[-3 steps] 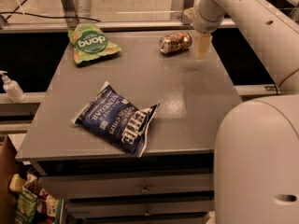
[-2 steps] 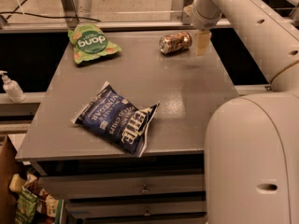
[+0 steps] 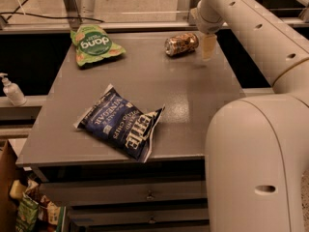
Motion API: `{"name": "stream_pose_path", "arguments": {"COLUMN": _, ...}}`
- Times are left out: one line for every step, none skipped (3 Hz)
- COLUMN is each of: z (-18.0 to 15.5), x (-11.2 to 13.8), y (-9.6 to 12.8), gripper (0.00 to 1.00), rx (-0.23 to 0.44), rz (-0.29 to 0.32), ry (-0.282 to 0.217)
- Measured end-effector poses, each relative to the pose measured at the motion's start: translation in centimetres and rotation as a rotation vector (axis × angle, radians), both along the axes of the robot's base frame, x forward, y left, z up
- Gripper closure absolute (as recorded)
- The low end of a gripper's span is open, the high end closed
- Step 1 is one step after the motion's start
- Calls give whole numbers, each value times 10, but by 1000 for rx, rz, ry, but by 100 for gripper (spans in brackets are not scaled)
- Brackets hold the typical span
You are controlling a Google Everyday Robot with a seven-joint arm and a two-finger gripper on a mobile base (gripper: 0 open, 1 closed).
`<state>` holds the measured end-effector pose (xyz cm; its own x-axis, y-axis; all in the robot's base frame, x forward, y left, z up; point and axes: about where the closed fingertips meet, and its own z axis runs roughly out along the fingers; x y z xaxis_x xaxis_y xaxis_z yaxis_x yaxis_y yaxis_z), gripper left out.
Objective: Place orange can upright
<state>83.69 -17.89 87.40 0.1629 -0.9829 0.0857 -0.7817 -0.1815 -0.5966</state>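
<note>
The gray desk (image 3: 203, 95) holds a blue chip bag (image 3: 120, 123) in front and a green bag (image 3: 95, 45) at the back left. The orange can (image 3: 181, 43) lies on its side at the back right, just beside the claw (image 3: 208, 46). The claw is wide open.

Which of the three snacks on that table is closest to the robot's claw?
The orange can, lying on its side beside the gripper; the green bag and blue bag lie much farther off.

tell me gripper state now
Gripper: open; it sits just beside the orange can, which lies on its side, not gripped.
</note>
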Motion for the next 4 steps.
{"name": "stream_pose_path", "arguments": {"z": -6, "x": 6, "y": 3, "gripper": 0, "rx": -2, "rz": 9, "ry": -9}}
{"name": "stream_pose_path", "arguments": {"z": -7, "x": 13, "y": 12, "gripper": 0, "rx": -11, "rz": 30, "ry": -14}}
{"name": "stream_pose_path", "arguments": {"z": -7, "x": 18, "y": 20, "gripper": 0, "rx": -27, "rz": 49, "ry": -15}}
{"name": "stream_pose_path", "arguments": {"z": -9, "x": 21, "y": 29, "gripper": 7, "rx": -44, "rz": 65, "ry": -10}}
